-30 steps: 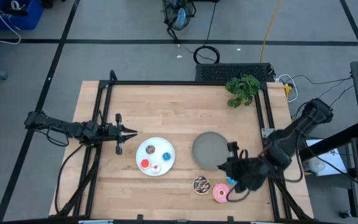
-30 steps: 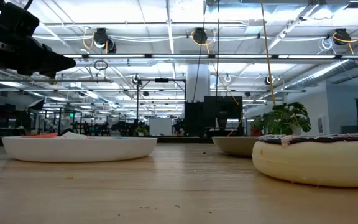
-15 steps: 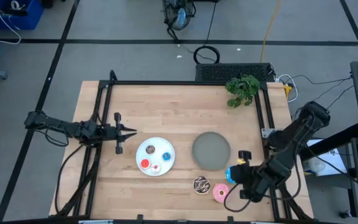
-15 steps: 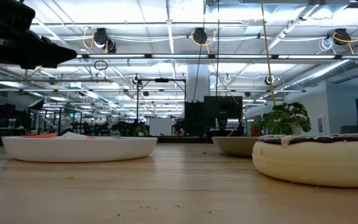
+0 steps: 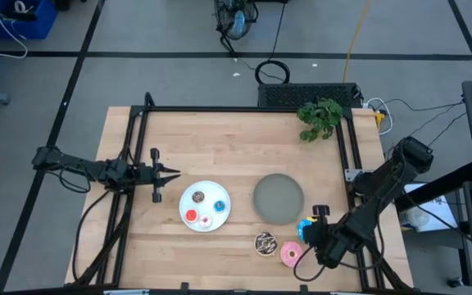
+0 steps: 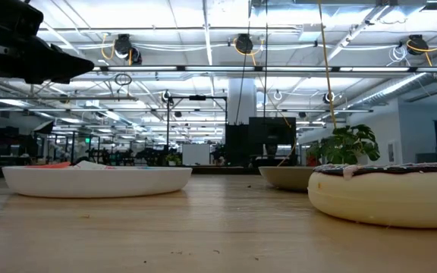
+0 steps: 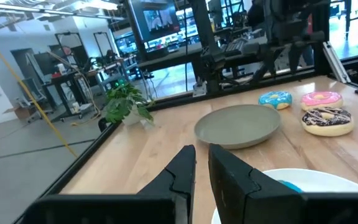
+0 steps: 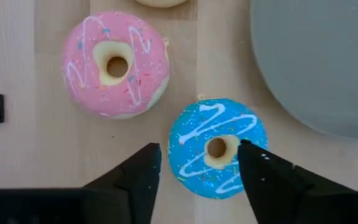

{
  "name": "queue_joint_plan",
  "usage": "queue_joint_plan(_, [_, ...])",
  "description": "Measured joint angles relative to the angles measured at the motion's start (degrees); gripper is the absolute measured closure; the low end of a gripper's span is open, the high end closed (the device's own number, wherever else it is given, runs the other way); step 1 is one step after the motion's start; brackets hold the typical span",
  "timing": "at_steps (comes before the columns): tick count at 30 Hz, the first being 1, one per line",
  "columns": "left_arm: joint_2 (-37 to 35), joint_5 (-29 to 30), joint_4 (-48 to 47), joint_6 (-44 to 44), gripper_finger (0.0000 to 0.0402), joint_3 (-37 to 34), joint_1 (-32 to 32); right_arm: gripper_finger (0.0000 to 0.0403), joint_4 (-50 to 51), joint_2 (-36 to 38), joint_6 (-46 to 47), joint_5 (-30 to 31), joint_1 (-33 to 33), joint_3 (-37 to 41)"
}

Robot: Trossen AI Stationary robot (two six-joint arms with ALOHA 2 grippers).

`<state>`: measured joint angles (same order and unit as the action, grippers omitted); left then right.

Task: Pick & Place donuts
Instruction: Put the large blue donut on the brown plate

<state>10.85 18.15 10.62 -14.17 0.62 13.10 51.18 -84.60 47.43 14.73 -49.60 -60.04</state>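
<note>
Blue donut (image 8: 217, 148): large ring, blue icing with white squiggles and fine sprinkles, pale dough showing at the hole. Lies flat on the counter (image 5: 236, 147) near the front right corner, just beside the grey plate (image 5: 279, 197).

Pink donut (image 8: 116, 63): large ring, pink icing with white squiggles, flat on the counter just beside the blue one, nearer the front edge.

Brown sprinkled donut (image 5: 265, 242): large ring, dark icing, next to the pink one along the front edge.

Mini donuts: brown (image 5: 198, 197), blue (image 5: 220, 205), red (image 5: 191, 216) and pink-white (image 5: 206, 220), all on the white plate (image 5: 206, 193) at front centre.

Right end effector (image 8: 199, 163): above the blue donut, pointing down, fingers spread to either side of the ring, gripping nothing. The arm reaches in from the right edge.

Left end effector (image 7: 202, 165): near the left edge beside the white plate, held level, fingers nearly together with a narrow gap, holding nothing.

Both wrist views show the icing patterns; the low view shows the brown donut's cream side (image 6: 385, 199) close up.
</note>
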Motion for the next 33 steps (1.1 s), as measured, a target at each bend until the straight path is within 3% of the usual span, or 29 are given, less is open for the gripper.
queue_joint_plan(6, [0.0,0.0,-0.03,0.67,0.035,0.0,0.0,0.0168,-9.69,0.02,-0.34,-2.61,0.14,5.88])
queue_joint_plan(12, [0.0,0.0,-0.03,1.54,0.035,0.0,0.02,0.0159,-11.37,0.02,1.45,-4.81,0.25,10.69])
queue_joint_plan(26, [0.0,0.0,-0.09,4.19,0.035,0.0,0.02,0.0203,-20.57,0.13,-0.28,-4.03,0.35,17.31])
queue_joint_plan(33, [0.0,-0.01,-0.09,7.45,0.035,0.0,0.0,0.024,-22.29,-3.48,-0.38,-3.72,0.58,18.66])
